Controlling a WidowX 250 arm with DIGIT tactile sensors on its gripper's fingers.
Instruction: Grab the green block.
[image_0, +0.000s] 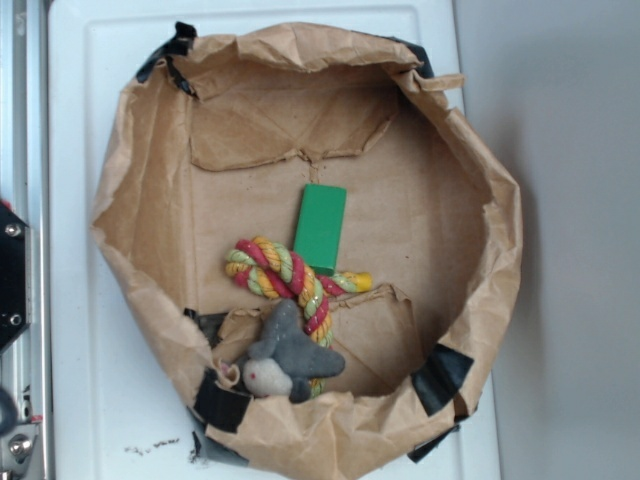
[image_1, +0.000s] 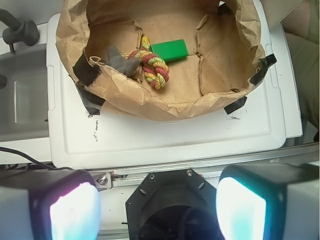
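Inside the brown paper bag (image_0: 140, 210), whose sides had been rolled down into a shallow bowl on the white tray (image_0: 100, 400), the green block (image_0: 320, 228) lay flat on the paper floor, roughly at the middle. One short end of the block touched, or lay just under, the knot of the braided rope toy (image_0: 275, 270); the frames did not settle which. A small grey stuffed toy (image_0: 290, 355) rested at the far end of the rope, clear of the block. The tool (image_1: 157, 207) was seen only in the wrist view, where its two fingers (image_1: 72, 212) stood wide apart with nothing between them, positioned outside the bag and well apart from the block, on the near side of the tray's edge. In my judgement the approach had not yet been made. To do it well, the tool would need to pass over the crumpled near wall of the bag without catching it, then descend with its fingers across the block's narrow width, nearer the free end than the rope end, so the knot was not pinched along with the block. The loose paper folds near the block were a possible snag.
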